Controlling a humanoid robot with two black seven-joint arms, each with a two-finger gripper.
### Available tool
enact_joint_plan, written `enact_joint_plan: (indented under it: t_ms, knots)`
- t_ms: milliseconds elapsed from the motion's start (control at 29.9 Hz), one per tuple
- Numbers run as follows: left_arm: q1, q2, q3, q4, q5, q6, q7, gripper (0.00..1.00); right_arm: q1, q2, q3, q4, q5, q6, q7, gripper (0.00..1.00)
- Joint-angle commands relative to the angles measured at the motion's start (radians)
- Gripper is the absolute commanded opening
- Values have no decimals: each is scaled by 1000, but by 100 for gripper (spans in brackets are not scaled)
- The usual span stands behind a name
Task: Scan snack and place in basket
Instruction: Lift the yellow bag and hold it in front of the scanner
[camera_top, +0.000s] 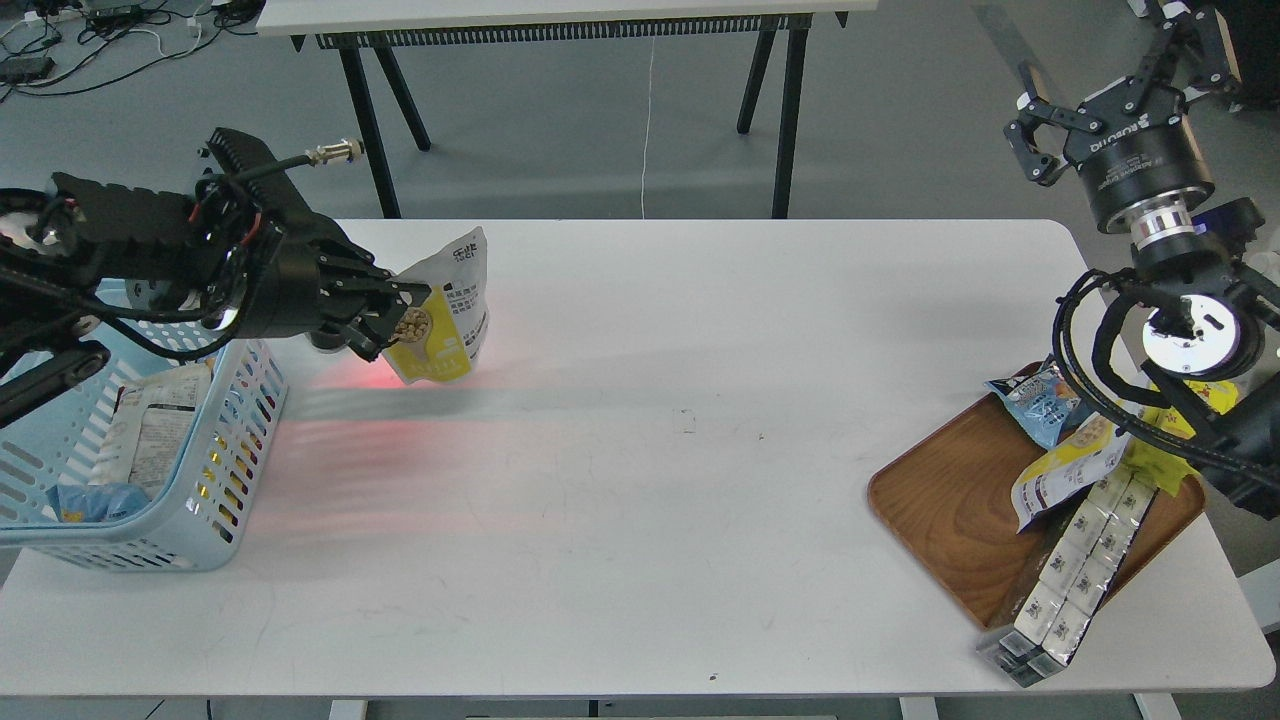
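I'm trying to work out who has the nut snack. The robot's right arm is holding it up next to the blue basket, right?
Not quite. The head view shows the left end effector holding the snack, not the right one. The right end effector is raised off to the other side, beyond the table's back right corner, holding nothing. The rest is right: the snack is held up beside the basket.

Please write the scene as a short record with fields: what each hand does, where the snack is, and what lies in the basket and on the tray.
left hand: shut on the snack
snack: held upright above the table, right of the basket, red light beneath it
right hand: raised, open, holds nothing
basket: table's left end, some packs inside
tray: table's right end, several packs on it
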Motion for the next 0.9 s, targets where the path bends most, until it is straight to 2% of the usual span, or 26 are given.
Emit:
enact_joint_plan:
  t_ms: [0, 635, 868]
  knots:
    - [-2, 36, -12, -1, -21, 0, -20, 0, -27, 27, 50, -34, 0, 35, 0, 99]
    - [-9, 47, -49, 26, -23, -4, -25, 0, -31, 41, 50, -29, 0, 36, 0, 99]
    - [-9, 42, -48, 48, -23, -4, -14, 0, -30, 41, 50, -26, 0, 35, 0, 99]
